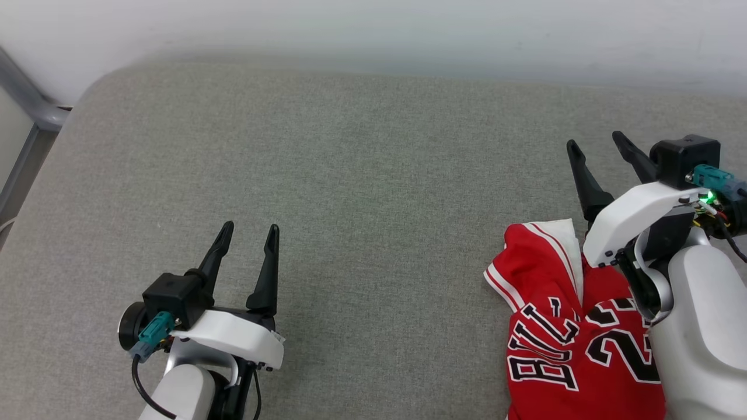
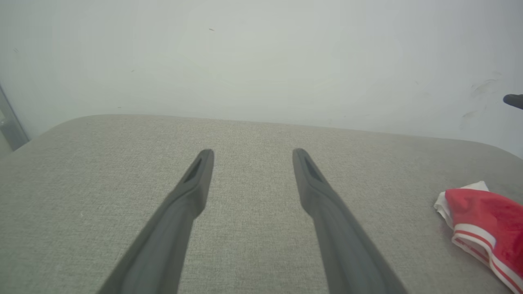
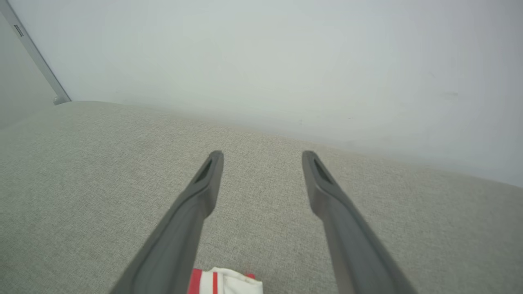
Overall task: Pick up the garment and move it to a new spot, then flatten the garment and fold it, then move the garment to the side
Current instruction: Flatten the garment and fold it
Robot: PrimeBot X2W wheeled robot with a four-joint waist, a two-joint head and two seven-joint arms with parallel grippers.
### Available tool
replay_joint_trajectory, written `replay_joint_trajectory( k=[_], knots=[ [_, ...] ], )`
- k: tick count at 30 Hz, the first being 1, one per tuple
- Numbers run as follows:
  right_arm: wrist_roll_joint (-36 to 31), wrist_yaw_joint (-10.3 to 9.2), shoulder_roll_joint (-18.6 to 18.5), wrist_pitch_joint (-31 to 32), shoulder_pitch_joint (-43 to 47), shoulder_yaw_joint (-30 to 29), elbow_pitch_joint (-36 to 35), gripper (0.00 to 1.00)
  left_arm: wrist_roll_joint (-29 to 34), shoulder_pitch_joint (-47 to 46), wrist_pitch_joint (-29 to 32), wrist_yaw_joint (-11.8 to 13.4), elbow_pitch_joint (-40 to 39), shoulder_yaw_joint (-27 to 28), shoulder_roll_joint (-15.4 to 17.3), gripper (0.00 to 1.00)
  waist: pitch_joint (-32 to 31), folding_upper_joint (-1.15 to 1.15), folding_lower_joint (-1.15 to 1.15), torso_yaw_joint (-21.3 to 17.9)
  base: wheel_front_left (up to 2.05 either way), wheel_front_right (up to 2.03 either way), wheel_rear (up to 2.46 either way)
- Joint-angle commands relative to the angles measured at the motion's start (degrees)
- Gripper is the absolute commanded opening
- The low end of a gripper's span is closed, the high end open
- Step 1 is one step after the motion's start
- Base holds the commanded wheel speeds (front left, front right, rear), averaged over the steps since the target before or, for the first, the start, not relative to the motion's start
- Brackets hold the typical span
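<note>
The garment (image 1: 560,350) is lying bunched on the grey padded surface (image 1: 373,175) at the robot's right, perhaps partly under the right arm. The right gripper (image 1: 595,140) is hovering just beyond it, spread wide, gripping nothing. The left gripper (image 1: 251,227) is standing wide and empty, well apart.

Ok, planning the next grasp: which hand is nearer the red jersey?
Right. The right hand hangs open right at the jersey's far edge; the left hand, also open, is well off to its left over the bare grey cushion.
</note>
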Motion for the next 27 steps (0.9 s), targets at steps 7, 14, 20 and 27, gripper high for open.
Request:
replay_joint_trajectory(
  k=[7,14,20,27],
  knots=[
    [0.81,-0.04,0.41,1.0,4.14,0.25,-1.5,1.0,0.91,1.58,-0.14,-0.71,0.8,1.05,-0.54,1.0,-2.04,0.0,0.0,-1.03,0.0,0.0,0.0],
    [3.78,-0.04,-0.76,10.63,11.14,3.11,-8.55,1.0,1.34,3.05,-0.14,-0.91,1.54,1.44,-0.97,1.0,-4.13,0.0,0.0,-1.96,0.0,0.0,0.0],
    [7.66,-0.04,-4.24,25.2,19.2,8.24,-19.97,1.0,1.16,4.58,-0.14,-0.89,2.09,1.51,-1.13,1.0,-6.07,0.0,0.0,-2.71,0.0,0.0,0.0],
    [11.25,-0.04,-9.64,39.43,25.41,13.23,-30.96,1.0,0.9,5.33,-0.14,-1.0,2.41,1.25,-1.11,1.0,-6.77,0.0,0.0,-2.92,0.0,0.0,0.0]
  ],
)
